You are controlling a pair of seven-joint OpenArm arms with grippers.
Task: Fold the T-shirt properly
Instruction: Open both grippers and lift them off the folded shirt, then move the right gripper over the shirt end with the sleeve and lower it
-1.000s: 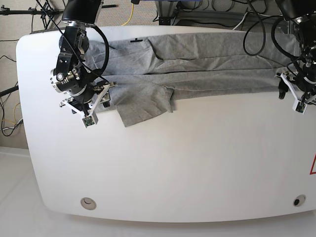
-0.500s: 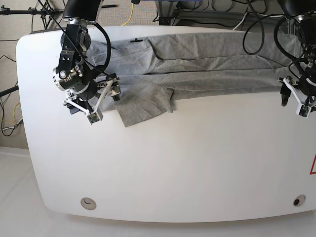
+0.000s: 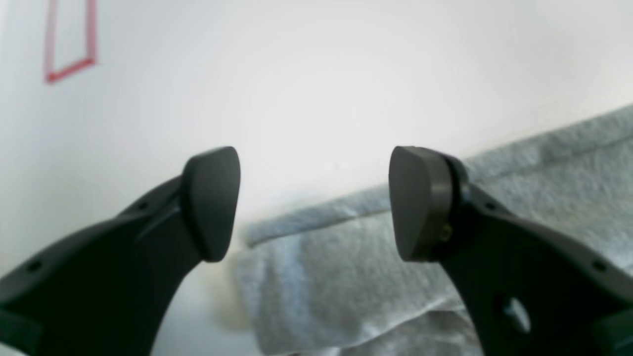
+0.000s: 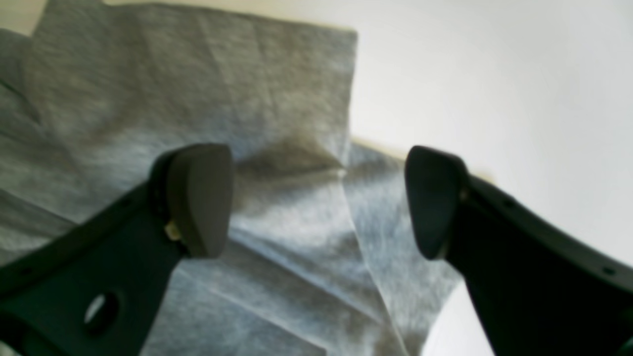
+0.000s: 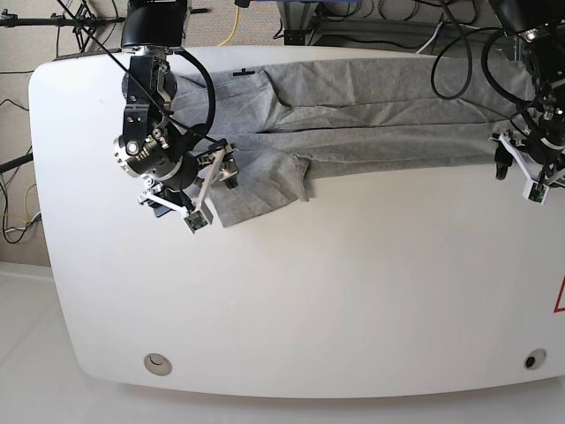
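Grey T-shirt (image 5: 353, 119) lies lengthwise across the table's (image 5: 309, 283) far side, both grippers' fingers (image 3: 212, 202) spread, empty.

A white bench (image 5: 309, 291) with rounded corners carries the scene. Directly on it lies the grey T-shirt (image 5: 371, 115), stretched in a long, wrinkled band along the far side, with one sleeve (image 5: 260, 181) spread flat toward the near side. The near half of the bench is bare white. A red tape mark (image 5: 559, 296) sits at one edge, and two small round fittings (image 5: 158, 362) are set near the front corners.
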